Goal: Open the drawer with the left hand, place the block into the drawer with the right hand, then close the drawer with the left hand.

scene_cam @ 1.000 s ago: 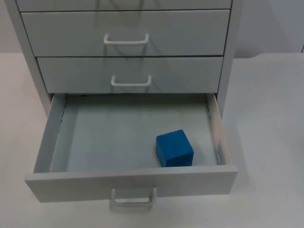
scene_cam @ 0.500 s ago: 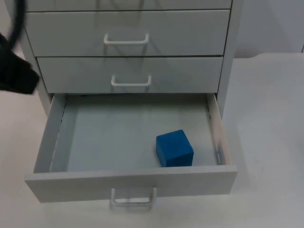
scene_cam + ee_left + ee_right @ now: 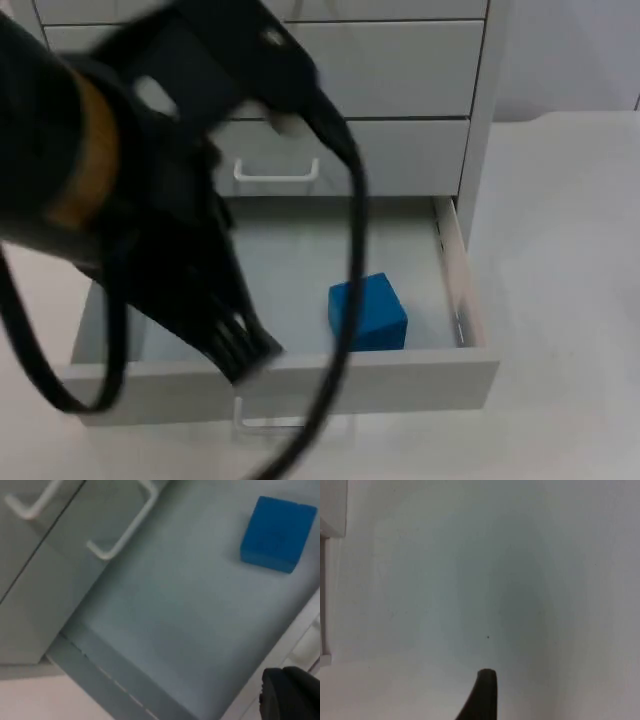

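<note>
The bottom drawer (image 3: 420, 372) of the white cabinet stands pulled out. A blue block (image 3: 367, 313) rests on its floor near the front right corner, and the left wrist view looks down on the same block (image 3: 277, 532) on the drawer floor (image 3: 175, 620). My left arm reaches across the open drawer, and my left gripper (image 3: 243, 350) hovers at the drawer's front panel, left of the block and above the drawer handle (image 3: 285, 420). My right gripper (image 3: 483, 692) waits over the bare white table, away from the cabinet.
Two shut drawers with white handles (image 3: 275, 172) sit above the open one. White table top (image 3: 560, 250) extends to the right of the cabinet and in front of it. A cabinet edge (image 3: 330, 510) borders the right wrist view.
My left arm has swung in from the left edge and now covers the cabinet's left half and the drawer's front left. Block and drawer have not moved.
</note>
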You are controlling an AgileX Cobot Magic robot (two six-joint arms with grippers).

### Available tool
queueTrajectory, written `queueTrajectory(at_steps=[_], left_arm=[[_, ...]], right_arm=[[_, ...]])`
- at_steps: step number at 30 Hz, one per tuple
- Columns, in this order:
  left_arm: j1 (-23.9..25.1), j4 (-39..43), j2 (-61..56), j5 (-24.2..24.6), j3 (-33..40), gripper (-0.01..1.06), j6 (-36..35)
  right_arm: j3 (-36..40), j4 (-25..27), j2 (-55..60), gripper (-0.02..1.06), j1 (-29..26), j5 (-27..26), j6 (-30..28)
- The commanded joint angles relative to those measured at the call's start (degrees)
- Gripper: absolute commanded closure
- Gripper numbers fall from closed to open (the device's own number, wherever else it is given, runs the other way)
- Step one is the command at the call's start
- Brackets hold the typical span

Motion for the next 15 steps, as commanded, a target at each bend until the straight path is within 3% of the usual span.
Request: queueTrajectory(at_steps=[1,8,15], left_arm=[[-2.87,5.67,3.9,-0.66,-0.03,1.05,-3.85],[-5.24,16.1,15.36,-1.9,-0.03,1.05,-8.91],[-5.24,16.45,21.78,-6.22,-0.03,1.05,-8.91]], right_arm=[[0.25,-0.1,-0.35,0.28,-0.31,-0.04,-0.26],[0.25,0.09,-0.35,0.28,-0.31,0.06,-0.26],[0.25,0.09,-0.35,0.28,-0.31,-0.03,-0.26]])
